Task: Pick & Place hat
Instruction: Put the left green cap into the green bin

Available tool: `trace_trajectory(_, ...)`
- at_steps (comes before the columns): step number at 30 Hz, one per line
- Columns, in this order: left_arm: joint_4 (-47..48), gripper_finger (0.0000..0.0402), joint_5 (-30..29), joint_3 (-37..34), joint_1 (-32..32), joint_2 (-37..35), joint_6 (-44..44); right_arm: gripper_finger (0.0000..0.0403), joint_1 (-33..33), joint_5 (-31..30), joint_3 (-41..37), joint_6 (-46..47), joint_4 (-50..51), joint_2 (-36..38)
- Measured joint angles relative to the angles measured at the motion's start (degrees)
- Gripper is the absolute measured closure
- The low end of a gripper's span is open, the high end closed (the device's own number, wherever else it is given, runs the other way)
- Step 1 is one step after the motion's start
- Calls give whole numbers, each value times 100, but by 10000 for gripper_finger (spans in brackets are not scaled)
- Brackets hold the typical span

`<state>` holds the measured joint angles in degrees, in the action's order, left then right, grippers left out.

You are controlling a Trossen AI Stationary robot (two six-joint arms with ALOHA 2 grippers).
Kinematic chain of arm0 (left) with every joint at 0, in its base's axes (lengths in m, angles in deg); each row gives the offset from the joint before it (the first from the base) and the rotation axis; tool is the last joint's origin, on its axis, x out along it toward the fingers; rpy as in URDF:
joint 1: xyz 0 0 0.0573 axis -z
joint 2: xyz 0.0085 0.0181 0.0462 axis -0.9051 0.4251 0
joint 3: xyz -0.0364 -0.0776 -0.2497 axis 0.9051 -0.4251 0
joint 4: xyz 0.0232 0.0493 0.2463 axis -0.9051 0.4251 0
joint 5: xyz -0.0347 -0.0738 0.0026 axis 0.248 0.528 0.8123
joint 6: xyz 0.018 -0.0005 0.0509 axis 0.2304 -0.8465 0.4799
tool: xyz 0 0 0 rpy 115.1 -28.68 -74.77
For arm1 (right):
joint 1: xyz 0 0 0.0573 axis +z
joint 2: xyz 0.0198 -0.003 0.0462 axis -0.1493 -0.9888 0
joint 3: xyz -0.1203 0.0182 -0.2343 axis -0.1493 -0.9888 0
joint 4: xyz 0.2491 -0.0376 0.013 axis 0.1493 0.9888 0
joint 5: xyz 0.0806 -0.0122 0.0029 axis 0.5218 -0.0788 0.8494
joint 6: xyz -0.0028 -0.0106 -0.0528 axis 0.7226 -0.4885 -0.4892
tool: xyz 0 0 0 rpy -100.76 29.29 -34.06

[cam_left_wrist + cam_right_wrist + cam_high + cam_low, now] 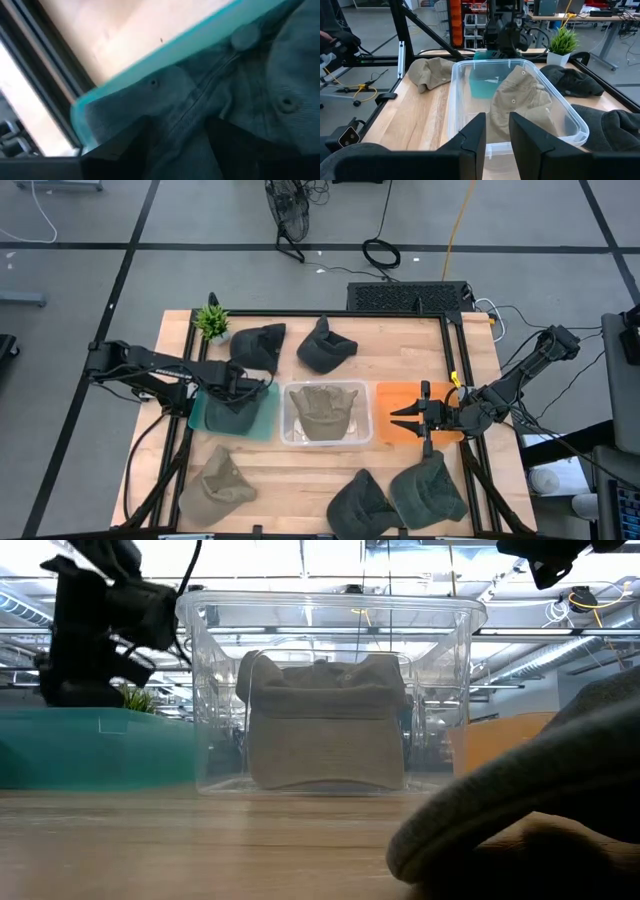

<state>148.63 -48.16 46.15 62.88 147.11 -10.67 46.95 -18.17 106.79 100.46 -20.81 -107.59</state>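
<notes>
Left gripper (243,387) down in teal bin (205,417), open on dark hat (240,100). Could catch on bin's edge, slip out.

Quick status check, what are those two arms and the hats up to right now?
Left gripper down in teal bin, on a dark hat. Right gripper nearly closed over orange bin, empty. Tan hat sits in clear bin. Nothing blocking.

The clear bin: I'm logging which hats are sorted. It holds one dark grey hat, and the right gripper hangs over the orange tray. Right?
Not quite: the hat in the clear bin is tan, as the high and right wrist views show. The right gripper does hang over the orange tray.
</notes>
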Motion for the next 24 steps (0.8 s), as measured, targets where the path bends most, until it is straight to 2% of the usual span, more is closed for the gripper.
trace_trajectory(5, -477, 190, 217, -274, 61, -2, -19, 330, 1, 0, 1, 5, 0, 0)
trace_trajectory(11, -156, 190, 163, -115, 60, 2, 204, 330, -1, 0, 1, 13, -1, 0)
trace_trajectory(24, 831, 190, -355, 1506, 172, 4, 167, 330, 0, 0, 0, 65, 0, 0)
